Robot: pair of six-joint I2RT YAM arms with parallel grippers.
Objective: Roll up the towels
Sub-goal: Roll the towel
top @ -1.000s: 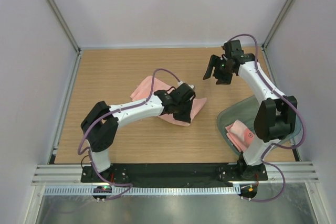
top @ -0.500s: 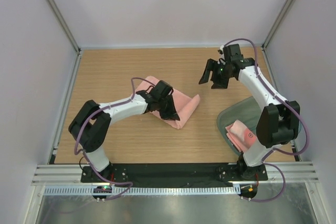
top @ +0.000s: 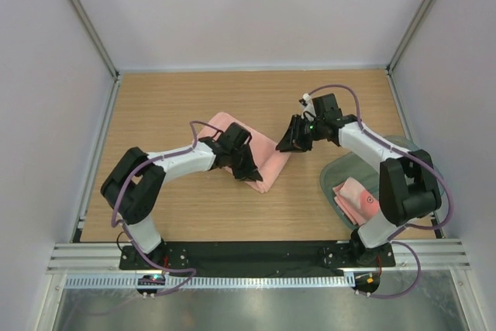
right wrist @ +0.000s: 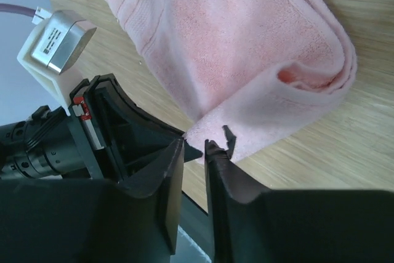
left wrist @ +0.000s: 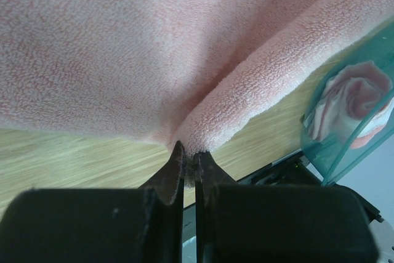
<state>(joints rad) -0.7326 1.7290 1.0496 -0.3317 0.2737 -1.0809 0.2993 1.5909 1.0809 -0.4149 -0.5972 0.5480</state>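
A pink towel (top: 263, 154) lies folded on the wooden table, its right end doubled over in a loose loop (right wrist: 308, 75). My left gripper (top: 246, 168) is shut on the towel's near edge (left wrist: 209, 133), and the cloth fills the view above the fingertips. My right gripper (top: 291, 141) is coming down over the towel's right end. Its jaws stand close together with a thin gap, and the towel is still below their tips. A second pink towel (top: 355, 199) lies rolled on a green tray (top: 341, 172).
The green glass tray (left wrist: 363, 133) sits at the right front, near the right arm's base. The left gripper's body (right wrist: 117, 133) is right beside my right fingertips. White walls and metal posts enclose the table.
My right arm came down and left from the back of the table to the towel's right end, and its jaws narrowed. The left gripper drew the towel's edge slightly left.
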